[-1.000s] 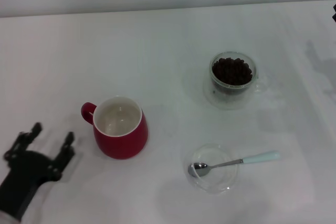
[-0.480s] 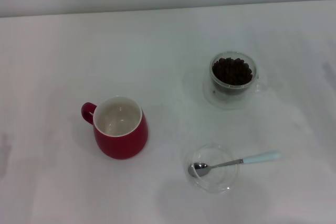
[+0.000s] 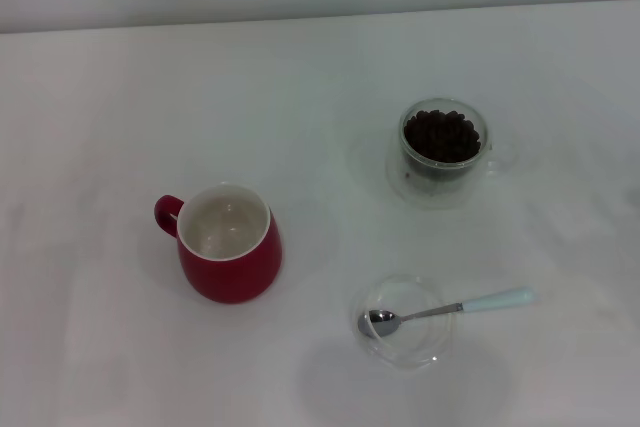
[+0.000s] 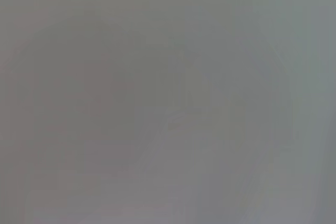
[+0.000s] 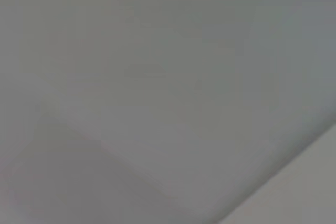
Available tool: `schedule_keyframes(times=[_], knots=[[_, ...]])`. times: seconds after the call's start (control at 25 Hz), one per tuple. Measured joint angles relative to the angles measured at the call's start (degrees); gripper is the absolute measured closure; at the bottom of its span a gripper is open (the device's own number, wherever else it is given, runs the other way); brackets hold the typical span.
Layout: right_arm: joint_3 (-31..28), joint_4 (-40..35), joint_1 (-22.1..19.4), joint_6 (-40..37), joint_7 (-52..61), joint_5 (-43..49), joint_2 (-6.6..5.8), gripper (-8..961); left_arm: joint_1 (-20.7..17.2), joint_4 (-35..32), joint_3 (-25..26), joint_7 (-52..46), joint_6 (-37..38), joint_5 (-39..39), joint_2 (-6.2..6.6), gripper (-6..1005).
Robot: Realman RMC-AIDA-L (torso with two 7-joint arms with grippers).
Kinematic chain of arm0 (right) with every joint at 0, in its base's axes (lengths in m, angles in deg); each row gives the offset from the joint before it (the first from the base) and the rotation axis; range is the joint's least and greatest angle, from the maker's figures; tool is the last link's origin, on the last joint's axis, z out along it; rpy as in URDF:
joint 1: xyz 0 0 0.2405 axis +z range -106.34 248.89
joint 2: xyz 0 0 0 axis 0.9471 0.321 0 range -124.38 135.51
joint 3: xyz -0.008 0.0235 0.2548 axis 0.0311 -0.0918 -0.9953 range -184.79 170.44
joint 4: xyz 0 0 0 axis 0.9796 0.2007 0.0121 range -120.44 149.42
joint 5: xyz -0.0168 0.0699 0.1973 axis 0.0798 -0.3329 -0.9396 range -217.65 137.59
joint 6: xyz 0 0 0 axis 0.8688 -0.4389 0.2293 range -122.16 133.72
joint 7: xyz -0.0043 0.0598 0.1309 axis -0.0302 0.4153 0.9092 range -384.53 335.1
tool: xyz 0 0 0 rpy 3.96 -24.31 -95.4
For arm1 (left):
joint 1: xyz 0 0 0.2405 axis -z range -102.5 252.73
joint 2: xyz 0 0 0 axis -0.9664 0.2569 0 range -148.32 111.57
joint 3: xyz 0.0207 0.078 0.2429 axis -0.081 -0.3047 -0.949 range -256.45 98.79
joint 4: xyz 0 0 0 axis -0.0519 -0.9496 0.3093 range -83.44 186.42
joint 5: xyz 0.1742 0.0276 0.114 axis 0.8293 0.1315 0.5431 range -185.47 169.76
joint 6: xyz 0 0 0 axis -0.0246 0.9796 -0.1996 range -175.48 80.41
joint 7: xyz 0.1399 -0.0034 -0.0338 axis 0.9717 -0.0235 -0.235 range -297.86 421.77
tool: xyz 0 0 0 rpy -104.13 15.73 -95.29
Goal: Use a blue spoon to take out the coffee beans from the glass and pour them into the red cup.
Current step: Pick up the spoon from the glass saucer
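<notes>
blue spoon (image 3: 446,309): metal bowl in clear dish (image 3: 403,320), pale handle over rim | glass (image 3: 444,150): heaped coffee beans (image 3: 441,135) | red cup (image 3: 229,241): white inside | pincers: neither was visible

Bean-filled glass (image 3: 444,152), empty red cup (image 3: 229,243)

From our head camera we look forward and down on the flat white surface (image 3: 120,97), seeing it from above and far enough to take it all in. Our two wrist cameras show only plain grey, sharing nothing we can tell.
</notes>
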Motion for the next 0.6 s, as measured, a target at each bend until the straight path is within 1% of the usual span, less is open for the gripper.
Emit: schedule_keyframes(times=[0.12, 0.28, 0.44, 0.52, 0.6], knots=[[0.07, -0.06, 0.01, -1.10, 0.62, 5.21, 0.13, 87, 0.77, 0.51, 0.00, 0.51, -0.58, -0.61, -0.01, 258], [1.17, 0.13, 0.17, -1.37, 0.63, 10.55, 1.05, 88, 1.95, 0.60, -0.22, 0.59, -1.40, -0.45, -0.09, 257], [5.16, 0.15, 0.72, -1.00, 0.54, 11.72, 2.14, 88, 1.70, 0.46, -0.41, 0.59, -1.46, -0.38, -0.10, 258], [7.88, 0.19, 0.68, -1.33, 0.61, 11.77, 2.47, 89, 1.39, 0.32, -0.48, 0.59, -1.46, -0.33, -0.12, 258], [8.72, 0.19, 0.62, -1.38, 0.63, 11.80, 2.59, 92, 1.35, 0.33, -0.50, 0.59, -1.46, -0.33, -0.13, 259]])
